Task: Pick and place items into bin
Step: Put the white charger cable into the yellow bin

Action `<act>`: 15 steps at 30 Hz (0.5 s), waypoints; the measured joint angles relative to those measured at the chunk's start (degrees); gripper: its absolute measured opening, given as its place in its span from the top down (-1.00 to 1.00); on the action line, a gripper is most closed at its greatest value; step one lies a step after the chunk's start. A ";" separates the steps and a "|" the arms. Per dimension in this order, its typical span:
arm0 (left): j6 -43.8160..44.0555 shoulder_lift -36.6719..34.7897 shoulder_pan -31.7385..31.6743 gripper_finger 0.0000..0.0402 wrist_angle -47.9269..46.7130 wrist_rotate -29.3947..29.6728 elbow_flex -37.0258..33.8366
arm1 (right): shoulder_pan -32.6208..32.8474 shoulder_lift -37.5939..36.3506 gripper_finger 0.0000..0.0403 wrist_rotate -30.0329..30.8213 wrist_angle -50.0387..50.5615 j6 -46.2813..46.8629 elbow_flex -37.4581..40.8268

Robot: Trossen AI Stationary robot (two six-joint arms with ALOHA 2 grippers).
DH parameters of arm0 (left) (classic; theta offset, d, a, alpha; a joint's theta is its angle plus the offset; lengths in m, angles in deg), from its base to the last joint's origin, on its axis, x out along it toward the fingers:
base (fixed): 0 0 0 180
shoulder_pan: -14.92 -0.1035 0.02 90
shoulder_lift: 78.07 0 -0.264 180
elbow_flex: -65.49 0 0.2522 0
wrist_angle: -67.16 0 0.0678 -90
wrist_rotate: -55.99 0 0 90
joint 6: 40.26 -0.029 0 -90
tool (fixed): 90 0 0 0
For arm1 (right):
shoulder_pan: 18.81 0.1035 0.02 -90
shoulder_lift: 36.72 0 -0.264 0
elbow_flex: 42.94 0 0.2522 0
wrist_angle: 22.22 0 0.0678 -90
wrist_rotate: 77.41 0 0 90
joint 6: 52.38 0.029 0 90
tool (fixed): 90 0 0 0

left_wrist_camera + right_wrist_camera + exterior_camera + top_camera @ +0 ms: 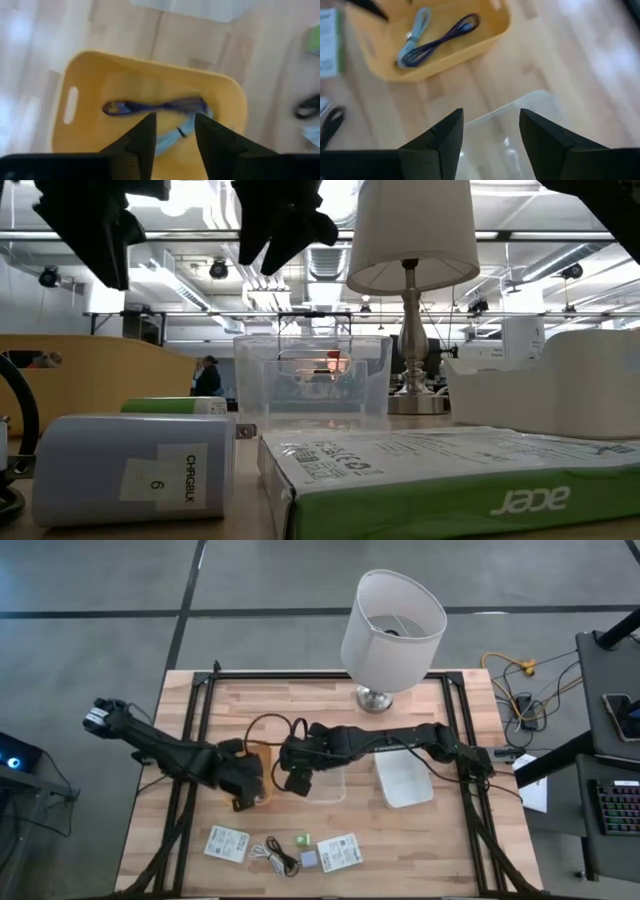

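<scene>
My left gripper [243, 785] [175, 137] hovers open above the yellow bin [263, 772] [100, 85]. A dark purple-blue cable [155, 106] and a pale blue cable [172, 137] lie coiled on the bin's floor. My right gripper [297, 780] [490, 135] is open above the left rim of a clear tub [328, 785] [520, 120]. Near the table's near edge lie two white packets [227, 843] [340, 852], a coiled thin cable [275, 857], a green cube [303, 838] and a grey-blue cube [310, 859]. No purple pen shows.
A big white lamp [392, 625] stands at the far edge. A white tray [404, 780] sits right of the clear tub. In the low view a grey charger block [130, 470] and a packet [450, 470] lie close to the camera. Bare wood lies left of the bin.
</scene>
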 joint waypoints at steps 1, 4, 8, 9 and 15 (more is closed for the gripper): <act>0.09 -0.95 -0.23 0.35 -0.04 -1.50 -0.24 | -0.03 0.00 0.10 -0.73 0.44 -0.08 0.01; 0.10 -2.92 -0.37 0.26 0.07 -2.65 -1.71 | -0.05 0.00 0.10 -3.89 0.67 -1.66 0.02; -2.12 -7.13 0.08 0.23 0.60 -2.69 -2.73 | 0.73 0.19 0.10 -11.61 0.16 -4.56 0.04; -4.41 -8.24 0.71 0.23 1.77 -2.85 -2.75 | 1.27 0.27 0.10 -13.29 0.26 -5.63 0.04; -17.61 -15.69 7.82 0.23 13.17 -10.05 -5.15 | 6.93 0.96 0.11 -14.27 0.29 -7.67 0.09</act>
